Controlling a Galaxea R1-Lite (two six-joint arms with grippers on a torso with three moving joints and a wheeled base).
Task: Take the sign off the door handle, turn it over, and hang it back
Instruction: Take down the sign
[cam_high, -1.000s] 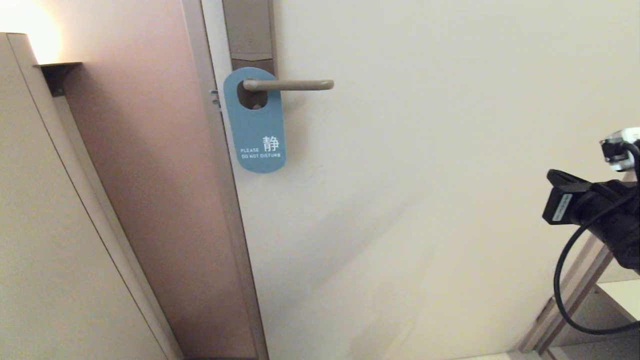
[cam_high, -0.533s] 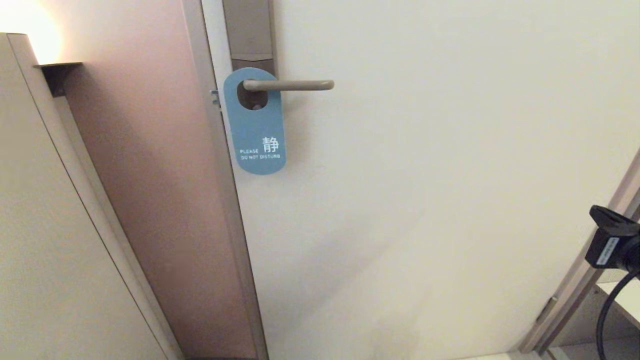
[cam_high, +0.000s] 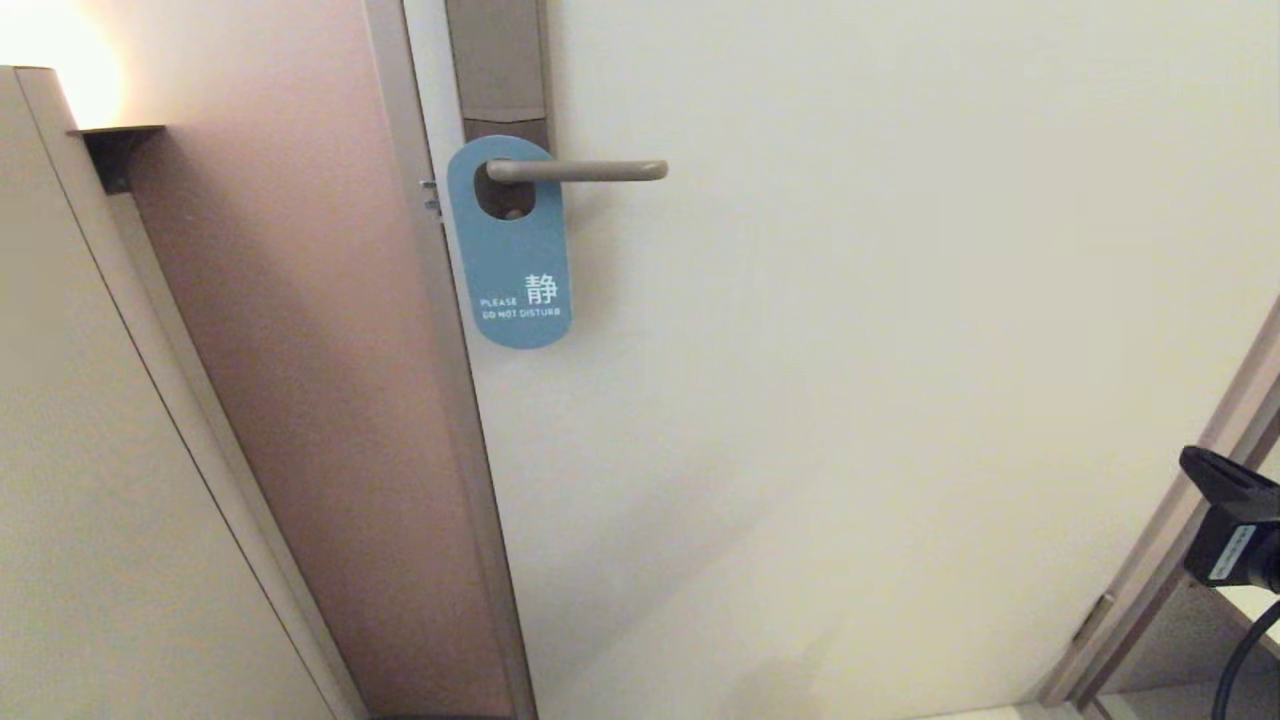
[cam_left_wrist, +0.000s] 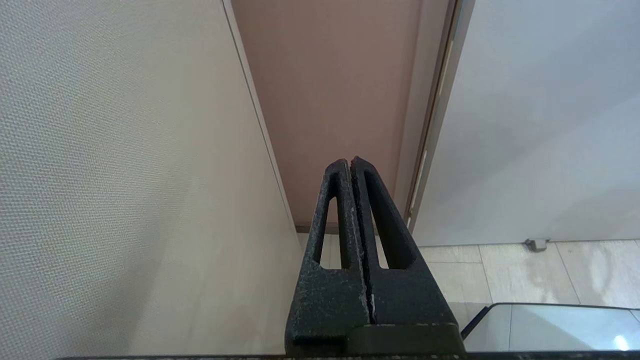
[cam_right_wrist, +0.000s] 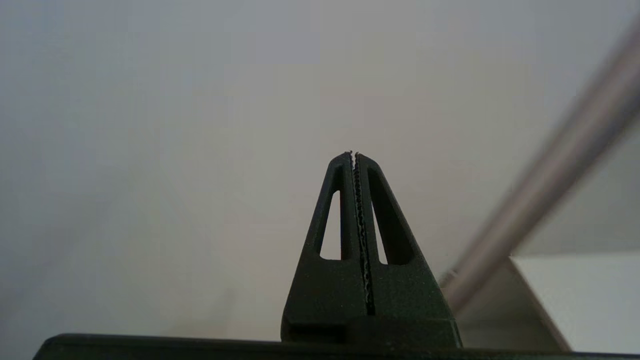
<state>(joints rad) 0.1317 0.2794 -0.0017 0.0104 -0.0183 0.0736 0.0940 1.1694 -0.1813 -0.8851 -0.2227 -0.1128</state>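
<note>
From the head view we see the flat, round-ended blue card sign hanging by its oval hole on the slim, straight, beige-grey metal door handle, its white "PLEASE DO NOT DISTURB" lettering facing us. The handle springs from a tall narrow brown-grey metal plate at the cream door's latch edge, and the sign lies flat over the lower part of that plate. Neither wrist view shows the sign or the handle.

Of our right arm, the head view shows only a black block at the lower right edge, well apart from the sign. The right wrist view supplies what that view lacks: our right hand is clenched, its two black slotted fingers pressed together along their toothed seam, holding nothing, pointed at bare door with a grey frame strip running slantwise beside it.

Our left arm is out of the head view. Its wrist view shows the left hand likewise clenched and empty, down low, aimed at the brownish recessed panel between a textured beige wall and the door's edge, with pale floor tiles below.

The door face to the right of the handle and under the sign is bare up to the frame at the far right.
</note>
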